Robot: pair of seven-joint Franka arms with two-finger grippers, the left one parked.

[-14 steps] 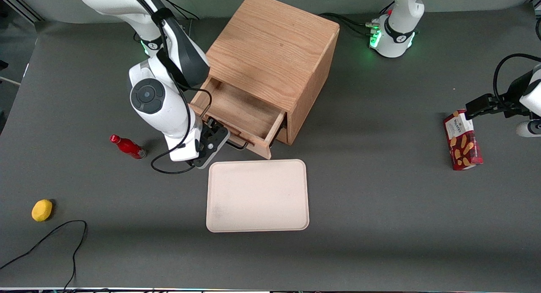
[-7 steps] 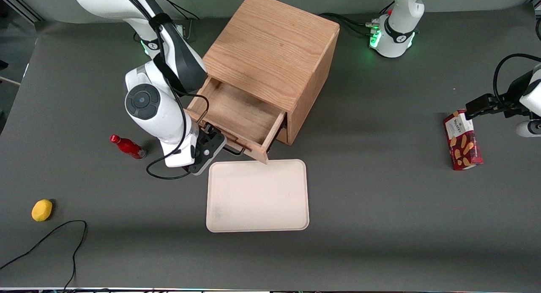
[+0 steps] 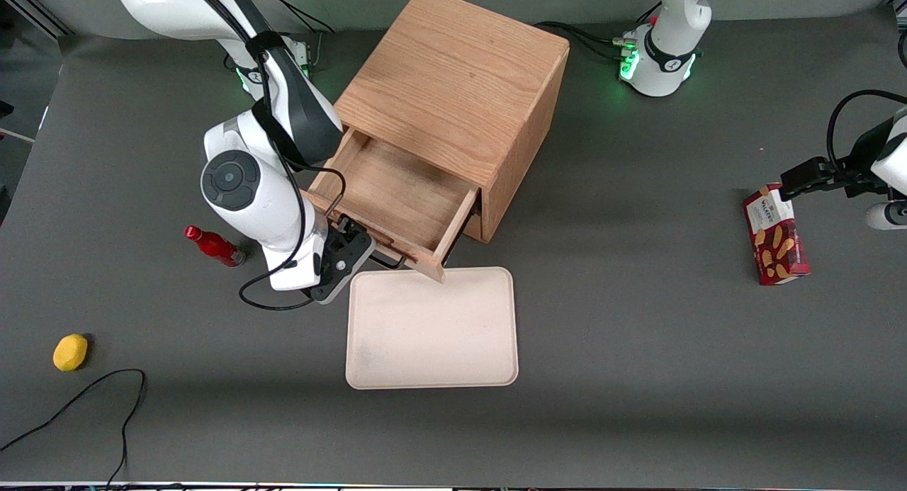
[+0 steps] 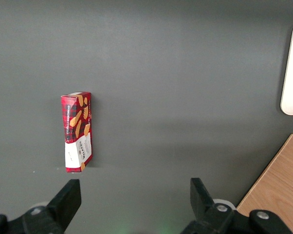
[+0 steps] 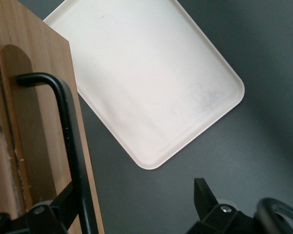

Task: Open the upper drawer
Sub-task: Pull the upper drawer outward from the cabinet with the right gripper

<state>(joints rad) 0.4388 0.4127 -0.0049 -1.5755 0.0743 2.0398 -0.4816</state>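
Note:
The upper drawer (image 3: 397, 193) of the oak cube cabinet (image 3: 453, 80) stands pulled well out, and its inside is bare. Its thin black bar handle (image 3: 388, 261) runs along the drawer front (image 5: 25, 58). My right gripper (image 3: 352, 244) is at the end of that front nearest the working arm, well above the table. In the right wrist view the gripper (image 5: 133, 192) is open with its fingers wide apart. The handle (image 5: 71, 131) passes between them, close against one finger (image 5: 64, 202). Nothing is clamped.
A cream tray (image 3: 432, 328) lies flat right in front of the drawer, and the drawer's corner reaches over its edge. A red bottle (image 3: 212, 246) lies beside my arm. A yellow object (image 3: 70, 352) and a black cable (image 3: 71, 406) are at the working arm's end, a cookie box (image 3: 774, 234) at the parked arm's.
The drawer has slid further out toward the tray. My gripper and forearm have moved the same way with the handle, and the fingers have stayed open.

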